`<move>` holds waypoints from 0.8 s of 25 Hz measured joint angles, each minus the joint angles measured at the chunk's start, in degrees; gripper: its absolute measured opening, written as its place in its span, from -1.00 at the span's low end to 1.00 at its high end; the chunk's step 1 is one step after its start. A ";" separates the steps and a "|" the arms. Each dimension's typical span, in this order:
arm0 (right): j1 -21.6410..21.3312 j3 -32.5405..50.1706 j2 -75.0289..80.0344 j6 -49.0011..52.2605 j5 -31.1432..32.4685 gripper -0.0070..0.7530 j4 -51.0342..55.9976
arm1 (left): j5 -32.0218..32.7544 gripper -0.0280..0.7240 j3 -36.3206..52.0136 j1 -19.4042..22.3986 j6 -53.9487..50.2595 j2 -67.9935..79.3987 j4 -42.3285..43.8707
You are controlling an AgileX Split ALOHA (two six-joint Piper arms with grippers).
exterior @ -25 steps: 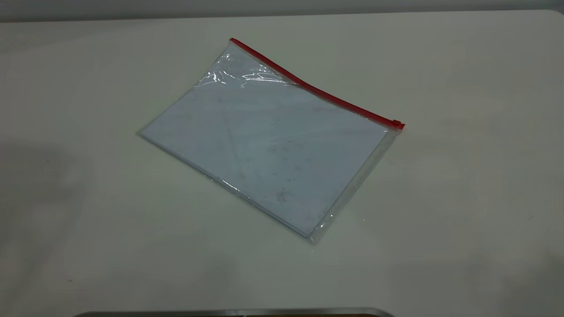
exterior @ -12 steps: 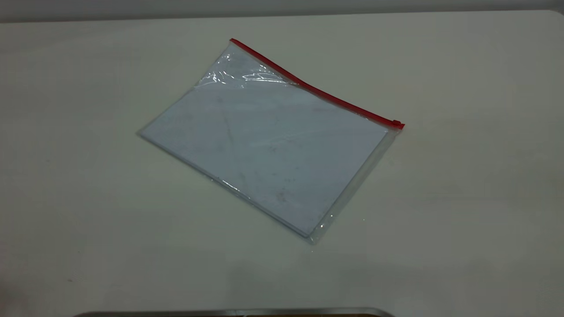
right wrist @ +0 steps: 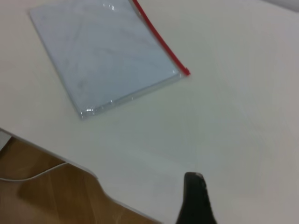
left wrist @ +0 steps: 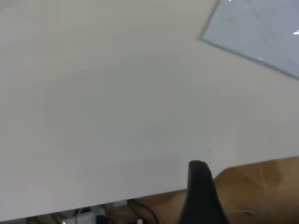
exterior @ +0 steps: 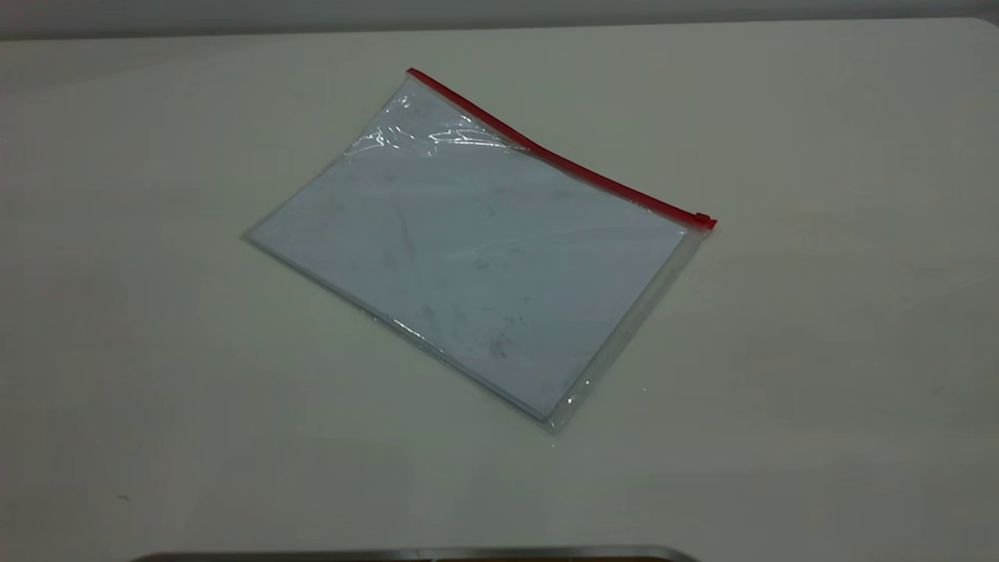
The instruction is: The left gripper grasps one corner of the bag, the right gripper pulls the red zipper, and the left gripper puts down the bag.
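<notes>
The bag [exterior: 472, 254] lay flat on the white table [exterior: 819, 351], its red zipper [exterior: 558, 160] along the far edge. My left gripper [left wrist: 201, 196] and right gripper [right wrist: 195, 199] hung well apart from it.

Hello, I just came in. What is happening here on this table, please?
Nothing is being handled yet. The bag lies flat on the table, its red zipper along the far edge, the slider at the right end. Neither arm touches it: the left gripper and the right gripper each hang over the table's near edge, away from the bag.
</notes>
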 joint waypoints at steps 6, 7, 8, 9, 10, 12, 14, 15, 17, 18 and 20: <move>0.00 0.44 -3.01 0.27 0.04 0.56 -0.06 | 0.00 0.64 5.16 0.00 0.00 -6.26 -3.41; 0.00 0.44 -3.49 0.27 0.04 0.56 -0.06 | 0.00 0.64 5.94 0.00 0.00 -7.16 -3.96; 0.00 0.44 -3.59 0.27 0.04 0.56 -0.06 | 0.00 0.64 6.91 0.00 0.05 -7.83 -4.30; 0.00 0.44 -3.64 0.27 0.04 0.56 -0.06 | 0.00 0.64 7.80 0.00 0.05 -8.52 -4.52; 0.00 0.44 -3.64 0.28 0.04 0.56 -0.11 | 0.00 0.64 8.67 0.00 0.05 -9.08 -4.58; 0.00 0.44 -3.64 0.33 0.04 0.56 -0.11 | 0.00 0.64 10.27 0.00 0.05 -9.58 -4.58; 0.00 0.44 -3.64 0.33 0.04 0.56 -0.23 | -0.27 0.64 12.27 0.00 0.05 -9.71 -4.58; 0.00 0.44 -3.64 0.33 0.04 0.56 -0.23 | -0.27 0.64 13.13 0.00 0.05 -9.71 -4.58; 0.00 0.44 -3.64 0.33 0.04 0.56 -0.23 | -1.01 0.64 14.91 0.00 0.05 -9.73 -4.58; 0.00 0.44 -3.64 0.33 0.04 0.56 -0.23 | -1.41 0.64 15.25 0.00 0.05 -9.73 -4.44; 0.00 0.44 -3.64 0.33 0.04 0.56 -0.23 | -1.70 0.64 15.43 0.00 -0.35 -9.73 -3.97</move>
